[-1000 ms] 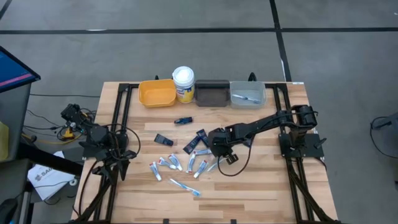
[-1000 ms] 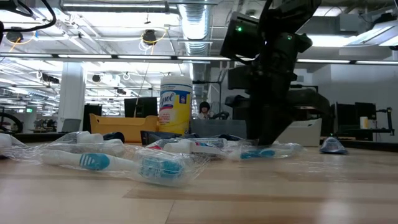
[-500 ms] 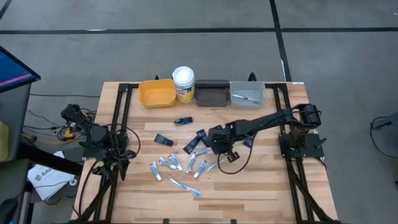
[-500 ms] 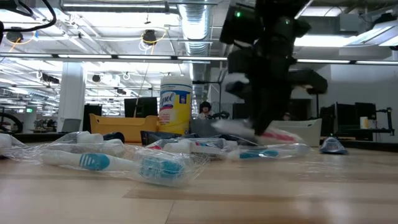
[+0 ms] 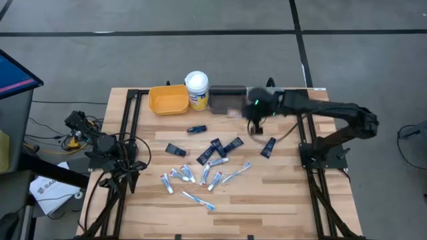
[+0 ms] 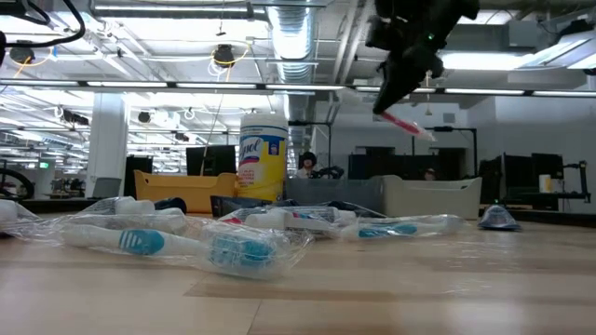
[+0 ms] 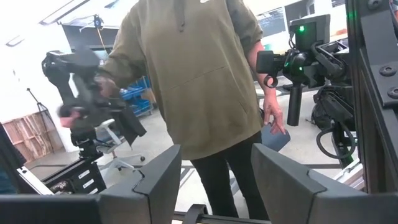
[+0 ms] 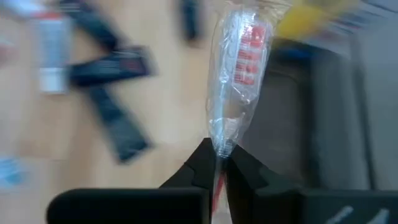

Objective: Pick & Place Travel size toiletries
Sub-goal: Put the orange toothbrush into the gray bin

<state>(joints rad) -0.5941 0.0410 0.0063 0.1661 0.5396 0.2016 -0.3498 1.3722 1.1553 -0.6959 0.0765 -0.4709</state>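
Note:
My right gripper (image 5: 248, 112) hangs high above the near edge of the dark bin (image 5: 223, 93), shut on a clear-wrapped toothbrush with a red head (image 8: 239, 68); the low view shows that toothbrush (image 6: 406, 124) well above the table. The other toiletries lie flat on the table's middle: white tubes (image 5: 200, 175), dark navy tubes (image 5: 217, 147), two blue-white toothbrushes (image 5: 199, 200). The left gripper (image 7: 211, 180) is open, parked at the table's left side (image 5: 110, 152), touching nothing. My right gripper pinches the wrapped toothbrush by one end of its clear wrapper (image 8: 221, 146) between the two fingertips (image 8: 200, 163). The toothbrush runs straight on from the fingers, along their line, its red head at the far end. It is lifted clear and slants down below the gripper (image 6: 396, 88).
Along the far edge stand a yellow bin (image 5: 168, 99), a white-lidded yellow tub (image 5: 197, 89), the dark bin and a grey bin (image 5: 265, 100) with something in it. A lone dark tube (image 5: 267, 147) lies to the right. A person in an olive hoodie (image 7: 193, 74) stands beyond the table.
My right gripper, which was down in the pile at the table's middle, has risen with the wrapped toothbrush and swung toward the far edge, ending high over the dark bin. The toothbrush has gone from the table to hanging clear in the air. The remaining toiletries have stayed put.

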